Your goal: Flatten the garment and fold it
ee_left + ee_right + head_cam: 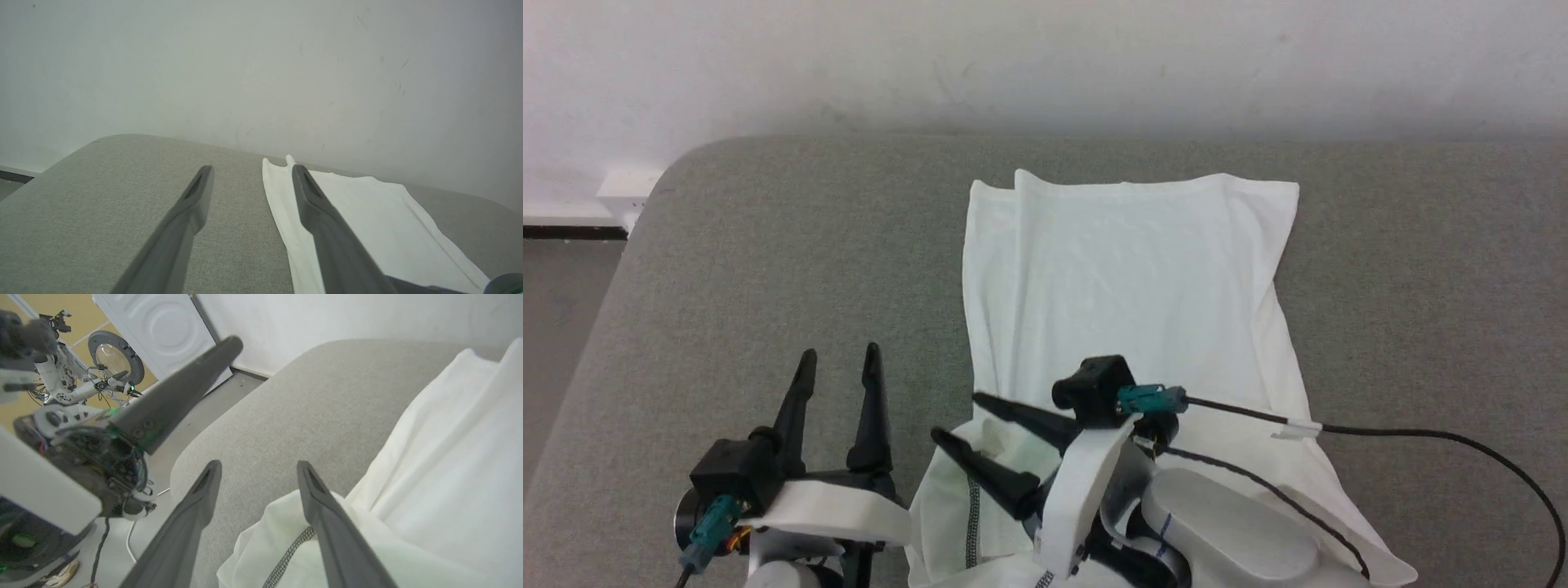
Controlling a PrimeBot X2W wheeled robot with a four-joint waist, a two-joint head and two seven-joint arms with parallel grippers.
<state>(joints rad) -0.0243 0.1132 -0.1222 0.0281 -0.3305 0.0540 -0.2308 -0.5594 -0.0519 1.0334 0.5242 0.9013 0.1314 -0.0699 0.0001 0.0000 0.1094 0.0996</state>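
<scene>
The garment point(1127, 278) is a white shirt lying as a long folded strip on the grey padded surface point(768, 245), from the far edge to the near edge. Its near end is bunched, showing a dark zigzag seam point(970, 514). My right gripper point(956, 415) hovers over that bunched end, pointing left, open, with nothing between its fingers. In the right wrist view the right gripper point(258, 464) has one finger above the loose fold with the seam point(290, 551). My left gripper point(840, 353) stands open over bare surface just left of the garment point(367, 212); the left wrist view shows this left gripper point(252, 168) empty.
The surface has a rounded far-left corner point(678, 171), with floor point(556, 310) beyond it and a white wall point(1045, 57) behind. A black cable point(1421, 437) runs from my right wrist across the garment's right side. A washing machine point(155, 330) stands beyond the floor.
</scene>
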